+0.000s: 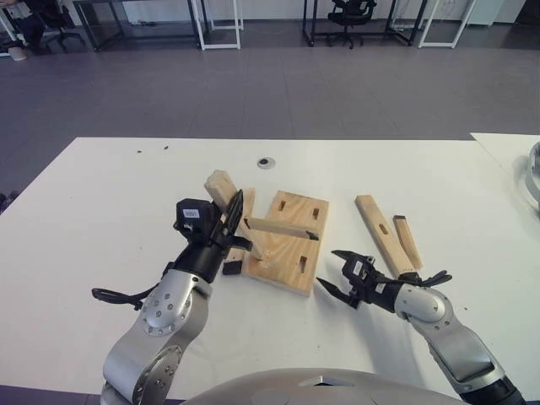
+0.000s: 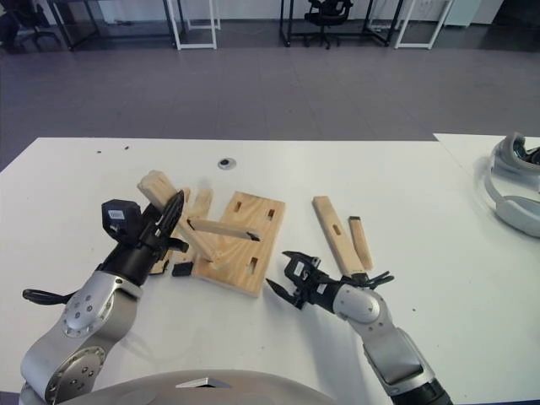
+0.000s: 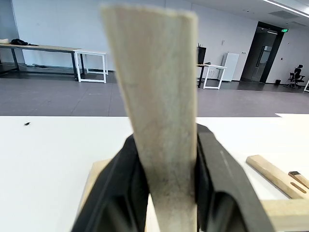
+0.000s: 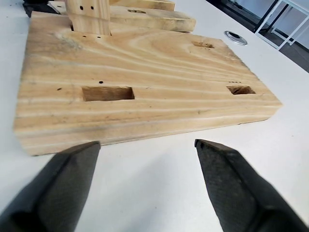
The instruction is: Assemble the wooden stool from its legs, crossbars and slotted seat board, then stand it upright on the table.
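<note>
The slotted seat board [image 1: 295,253] lies flat at mid-table. A wooden leg [image 1: 221,184] stands tilted with its lower end at the board's left part, and a crossbar [image 1: 283,228] juts from it over the board. My left gripper [image 1: 235,211] is shut on this leg; in the left wrist view the leg [image 3: 161,121] runs up between the black fingers [image 3: 120,183]. My right gripper [image 1: 327,270] is open just off the board's near right corner, touching nothing; its view shows the board [image 4: 145,87] beyond the spread fingertips [image 4: 53,188].
A loose leg [image 1: 378,232] and a short crossbar [image 1: 407,240] lie to the right of the board. More wooden pieces [image 1: 239,253] rest against the board's left side. A cable grommet [image 1: 267,162] sits behind. A headset [image 2: 515,190] lies at the far right.
</note>
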Action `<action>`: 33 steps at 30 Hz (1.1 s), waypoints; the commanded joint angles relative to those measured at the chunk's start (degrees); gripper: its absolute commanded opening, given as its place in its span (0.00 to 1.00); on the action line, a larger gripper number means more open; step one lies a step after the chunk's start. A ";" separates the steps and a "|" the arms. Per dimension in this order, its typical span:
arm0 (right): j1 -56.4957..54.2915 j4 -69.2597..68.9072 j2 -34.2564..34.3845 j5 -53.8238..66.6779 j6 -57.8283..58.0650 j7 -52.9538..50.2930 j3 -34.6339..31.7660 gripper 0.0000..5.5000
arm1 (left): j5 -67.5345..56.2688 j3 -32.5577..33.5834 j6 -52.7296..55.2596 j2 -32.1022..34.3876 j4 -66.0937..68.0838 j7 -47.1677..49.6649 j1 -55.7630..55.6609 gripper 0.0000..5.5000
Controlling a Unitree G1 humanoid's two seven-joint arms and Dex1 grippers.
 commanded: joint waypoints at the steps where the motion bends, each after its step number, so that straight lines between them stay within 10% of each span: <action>1: -2.77 2.08 -0.07 -0.53 -1.13 -0.43 -1.40 0.66 | 6.03 -7.74 8.93 2.47 9.79 -1.76 -1.38 0.19; 7: -5.75 6.59 1.92 -2.12 -2.09 -3.76 -2.57 0.66 | 5.30 -1.43 6.39 -5.24 9.97 -0.73 -12.30 0.19; 20: -13.44 10.62 8.20 -0.28 0.72 -11.75 -10.94 0.66 | -25.23 10.79 14.49 -13.14 1.65 -5.16 -12.87 0.64; 28: -16.52 11.53 8.09 1.12 0.97 -14.69 -17.26 0.66 | -40.25 15.82 16.69 -1.76 -3.61 -4.08 -14.76 0.88; 33: -17.52 13.44 8.48 1.02 0.01 -16.58 -18.21 0.66 | -36.21 33.69 0.93 3.49 7.25 -6.54 -24.61 0.89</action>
